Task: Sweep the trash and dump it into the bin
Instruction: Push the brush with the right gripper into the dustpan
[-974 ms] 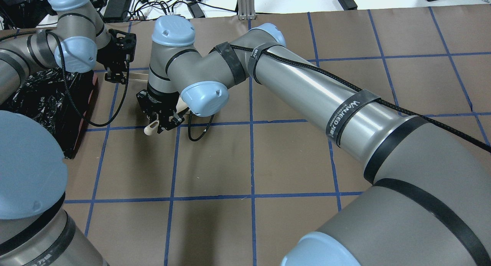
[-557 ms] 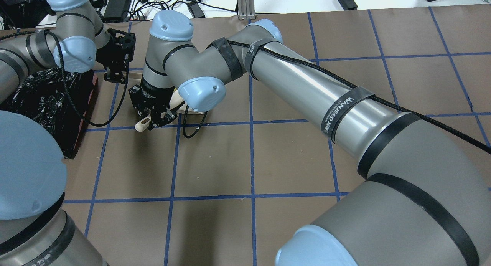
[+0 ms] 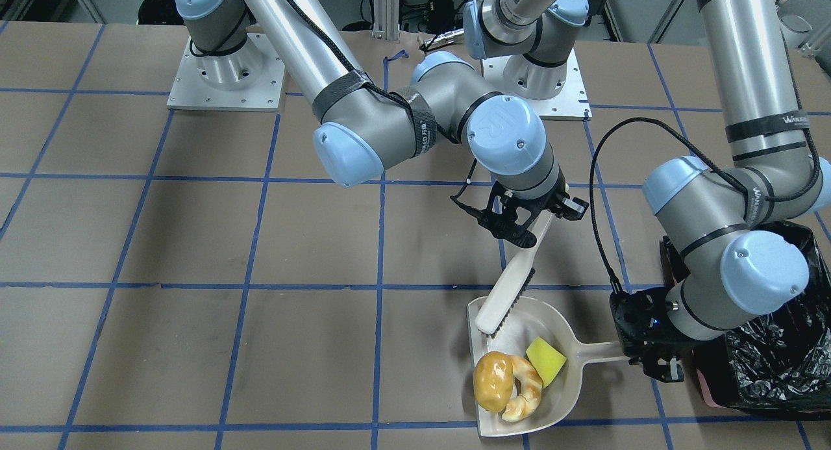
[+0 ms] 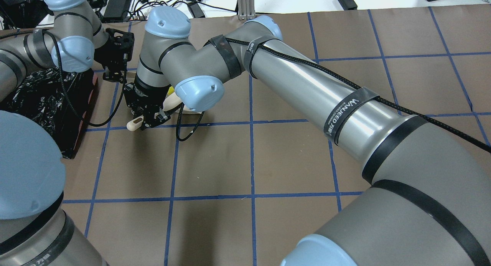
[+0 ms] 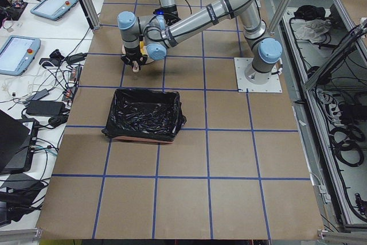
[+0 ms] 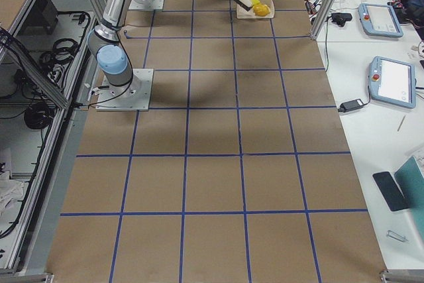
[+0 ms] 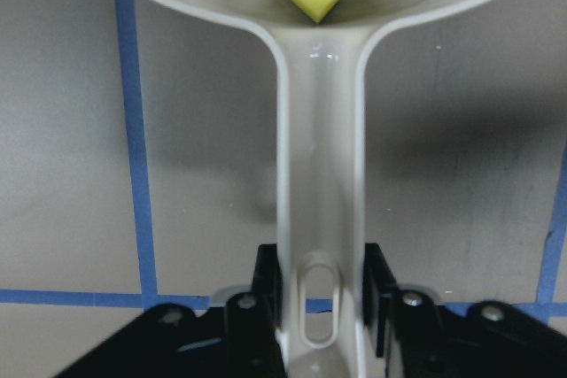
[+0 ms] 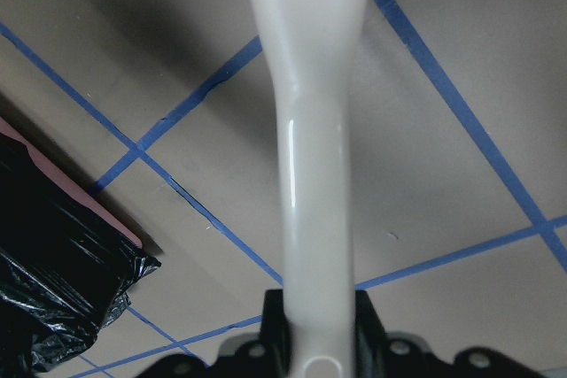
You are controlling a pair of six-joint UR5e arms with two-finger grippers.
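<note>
The beige dustpan point(image 3: 552, 398) is held above the table and holds the trash: a golden-brown lump point(image 3: 492, 380), a tan croissant piece point(image 3: 527, 390) and a yellow sponge wedge point(image 3: 545, 361). My left gripper point(image 3: 639, 354) is shut on the dustpan handle point(image 7: 319, 174), beside the black-lined bin point(image 3: 776, 352). My right gripper point(image 3: 529, 226) is shut on the handle of the beige brush point(image 3: 505, 295), whose dark bristles rest at the pan's near rim. In the overhead view my right arm hides the pan; the brush handle end point(image 4: 134, 124) sticks out of the right gripper point(image 4: 147, 118).
The bin point(image 4: 42, 101) stands at the table's left edge, close behind my left wrist, and its pinkish base edge shows in the right wrist view point(image 8: 89, 210). Blue tape lines grid the brown table point(image 3: 195, 242). Cables and devices lie past the far edge.
My right gripper has moved left in the overhead view and turned a little, with the brush in it. My left gripper has barely moved.
</note>
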